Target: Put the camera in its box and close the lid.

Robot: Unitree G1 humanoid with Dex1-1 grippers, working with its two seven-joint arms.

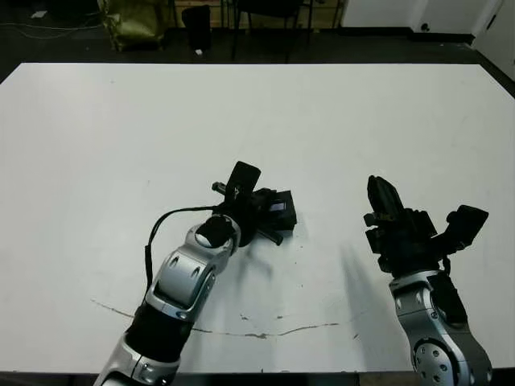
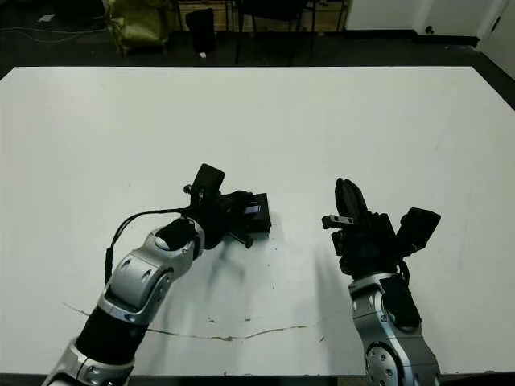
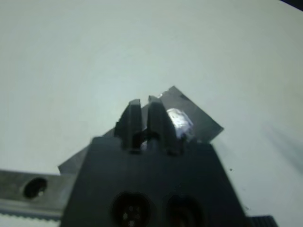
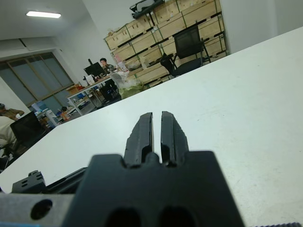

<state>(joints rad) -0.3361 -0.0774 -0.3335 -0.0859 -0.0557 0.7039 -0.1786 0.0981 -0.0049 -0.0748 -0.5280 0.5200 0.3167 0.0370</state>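
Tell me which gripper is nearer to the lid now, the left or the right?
The left. The left gripper is right over the lid, its shut fingers down at it. The right gripper is off to the side, raised above bare table, shut and empty.

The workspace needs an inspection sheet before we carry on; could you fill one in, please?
Surface: white table, faint scuff line near its front edge.
Job's things: lid with shiny window on the table under the left gripper; box beneath and camera not visible.
Clutter: nothing seen.
Grippers: left gripper shut over the lid; right gripper shut, empty, raised off the table.
Cables: black cable looping along the left arm.
Surroundings: office chair, stacked crates, seated person beyond the table.
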